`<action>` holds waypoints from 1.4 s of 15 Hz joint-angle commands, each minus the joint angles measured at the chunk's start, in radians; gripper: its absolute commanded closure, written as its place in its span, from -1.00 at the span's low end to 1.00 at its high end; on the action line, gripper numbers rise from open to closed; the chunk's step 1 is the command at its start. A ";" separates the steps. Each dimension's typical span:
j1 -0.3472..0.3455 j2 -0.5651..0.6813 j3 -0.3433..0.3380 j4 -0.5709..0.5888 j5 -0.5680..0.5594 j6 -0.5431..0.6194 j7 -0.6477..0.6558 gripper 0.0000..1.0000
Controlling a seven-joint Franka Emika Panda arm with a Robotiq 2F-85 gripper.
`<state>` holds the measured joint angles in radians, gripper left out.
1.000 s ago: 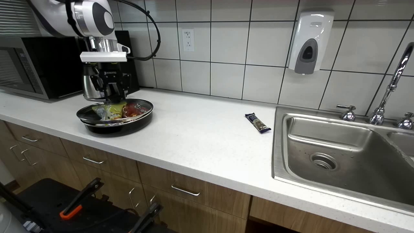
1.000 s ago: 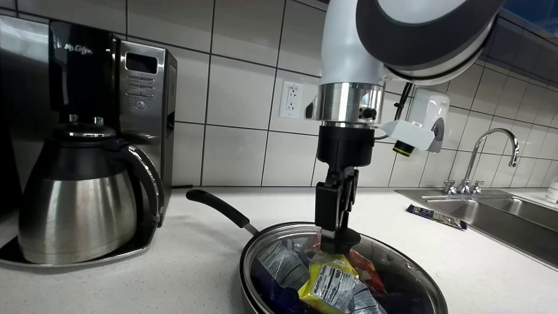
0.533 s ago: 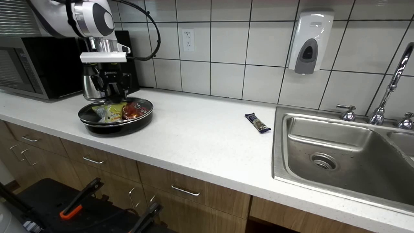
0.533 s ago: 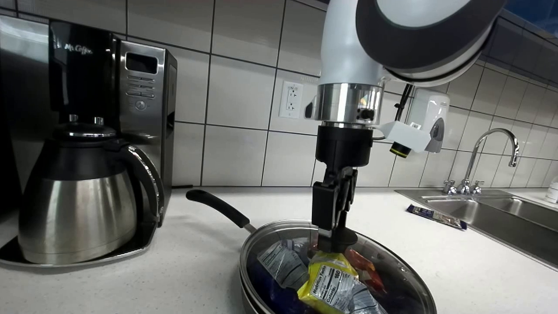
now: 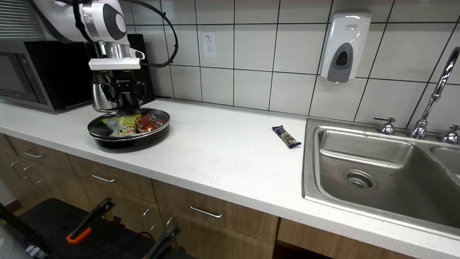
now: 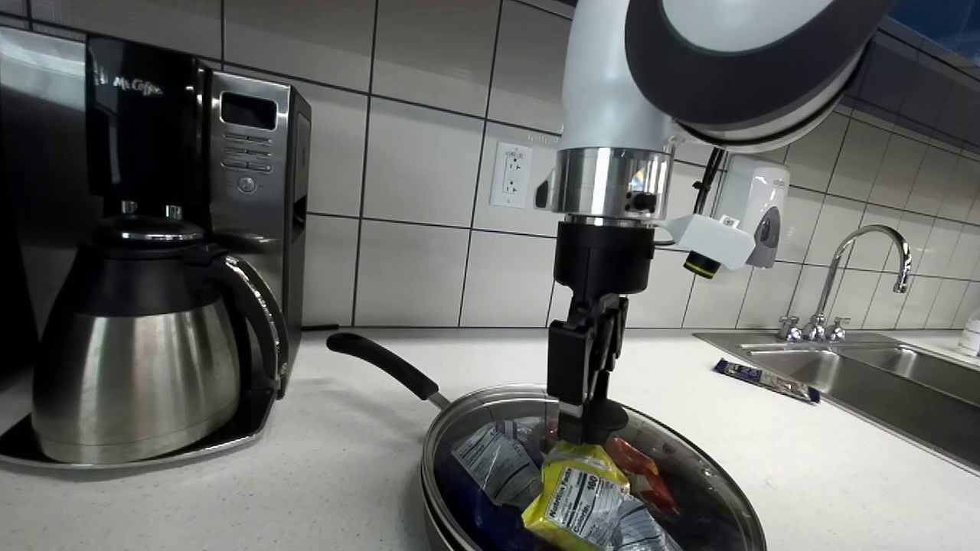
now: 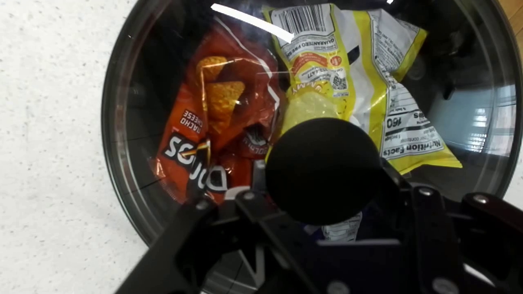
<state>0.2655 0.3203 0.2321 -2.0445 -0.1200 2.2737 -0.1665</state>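
Observation:
My gripper [image 6: 588,425] points straight down, its fingers closed around the round black knob [image 7: 322,171] of a glass lid [image 6: 720,490]. The lid lies on a black pan [image 5: 133,144], its rim following the pan's rim. Through the glass I see a red Doritos bag [image 7: 229,110] and a yellow chip bag [image 7: 359,69]. A packet with a white label [image 7: 343,228] shows partly behind the knob in the wrist view. The knob covers most of the fingertips there. The pan's handle [image 6: 383,363] reaches toward the wall.
A coffee maker [image 6: 253,176] with a steel carafe [image 6: 138,375] stands beside the pan, near a microwave [image 5: 21,79]. A wrapped bar [image 5: 286,136] lies on the counter [image 5: 215,144] close to the sink [image 5: 359,151]. The tiled wall [image 5: 251,86] runs behind.
The lid has come down from a slight tilt onto the pan's rim and shifted a little with my gripper, leftward in an exterior view. Over the last half second almost nothing moves.

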 commanded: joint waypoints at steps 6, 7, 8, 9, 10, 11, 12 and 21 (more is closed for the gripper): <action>0.009 0.026 -0.009 0.032 -0.031 -0.004 0.025 0.21; 0.009 0.028 -0.011 0.033 -0.036 -0.006 0.028 0.21; 0.009 0.029 -0.010 0.034 -0.038 -0.007 0.028 0.21; 0.010 0.031 -0.011 0.035 -0.043 -0.008 0.029 0.21; 0.010 0.033 -0.011 0.036 -0.045 -0.008 0.029 0.21; 0.011 0.035 -0.011 0.038 -0.049 -0.009 0.030 0.21; 0.011 0.037 -0.011 0.039 -0.052 -0.010 0.030 0.21; 0.005 0.010 -0.012 0.029 -0.046 -0.001 0.019 -1.00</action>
<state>0.2719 0.3466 0.2204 -2.0256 -0.1510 2.2737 -0.1559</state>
